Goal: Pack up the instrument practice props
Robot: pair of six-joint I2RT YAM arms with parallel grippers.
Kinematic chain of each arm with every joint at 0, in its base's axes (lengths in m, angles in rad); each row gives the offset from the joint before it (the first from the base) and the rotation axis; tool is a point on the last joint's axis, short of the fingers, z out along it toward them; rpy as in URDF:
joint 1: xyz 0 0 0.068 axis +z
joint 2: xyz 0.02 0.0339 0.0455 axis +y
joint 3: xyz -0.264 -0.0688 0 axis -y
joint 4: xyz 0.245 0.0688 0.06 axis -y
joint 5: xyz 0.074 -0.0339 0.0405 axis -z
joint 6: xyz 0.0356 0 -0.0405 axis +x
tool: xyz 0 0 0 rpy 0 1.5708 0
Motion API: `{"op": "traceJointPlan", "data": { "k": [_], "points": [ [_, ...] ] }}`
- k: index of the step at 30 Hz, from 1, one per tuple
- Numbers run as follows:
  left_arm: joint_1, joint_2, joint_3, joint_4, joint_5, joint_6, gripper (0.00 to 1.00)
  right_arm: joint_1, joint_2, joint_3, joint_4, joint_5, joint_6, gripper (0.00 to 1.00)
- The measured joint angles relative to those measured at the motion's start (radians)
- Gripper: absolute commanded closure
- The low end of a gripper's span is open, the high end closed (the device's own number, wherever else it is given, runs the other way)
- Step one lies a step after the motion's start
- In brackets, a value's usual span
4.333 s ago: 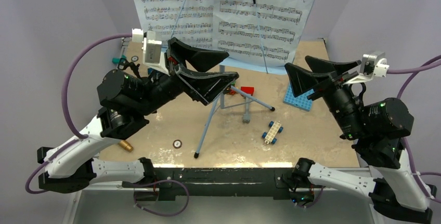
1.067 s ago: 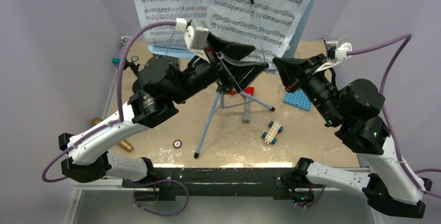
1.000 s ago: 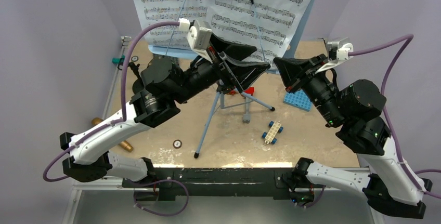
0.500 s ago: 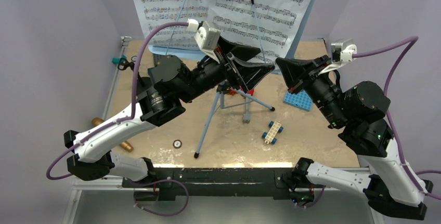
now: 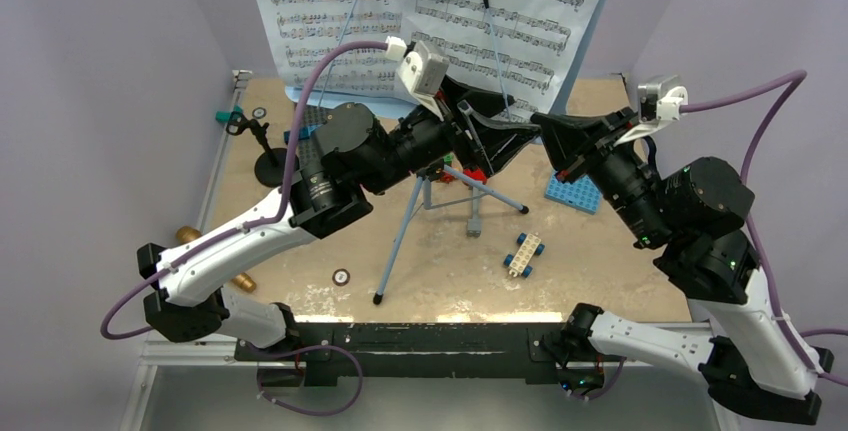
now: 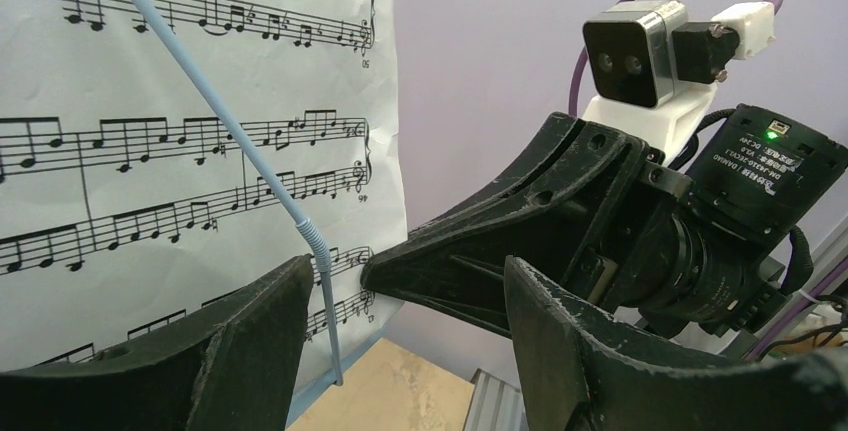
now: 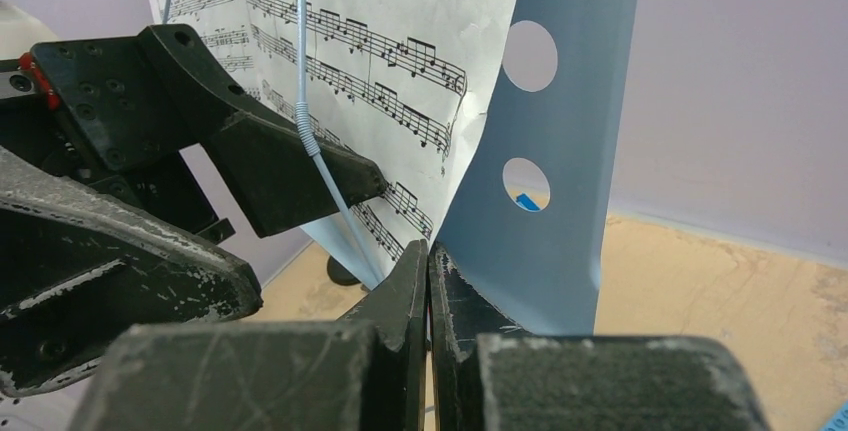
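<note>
— My right gripper [image 7: 428, 251] has its fingers pressed together, tips at the lower corner of the right-hand sheet-music page [image 7: 400, 81], beside the edge of the light-blue music stand [image 7: 560, 151]. I cannot tell whether paper is caught between them
— And your left?
— My left gripper [image 6: 407, 269] is spread wide, just in front of that same corner
— The stand?
— Upright on the table [image 5: 600, 261], pole vertical, tripod legs [image 5: 398, 241] splayed, pages facing my arms, staves running across

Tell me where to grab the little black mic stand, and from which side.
Pinch the mic stand by its thin upright stem, above the flat round base, which gives a pincer nothing to close on. Come from its left: the left arm crowds its right.
</note>
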Motion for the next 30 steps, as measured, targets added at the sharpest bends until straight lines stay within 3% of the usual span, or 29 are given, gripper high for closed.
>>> {"op": "traceJointPlan", "data": {
  "k": [30],
  "points": [
    [0.0, -0.043, -0.071, 0.0, 0.002, 0.0, 0.27, -0.001, -0.039, -0.001, -0.008, -0.009, 0.0, 1.0]
  ]
}}
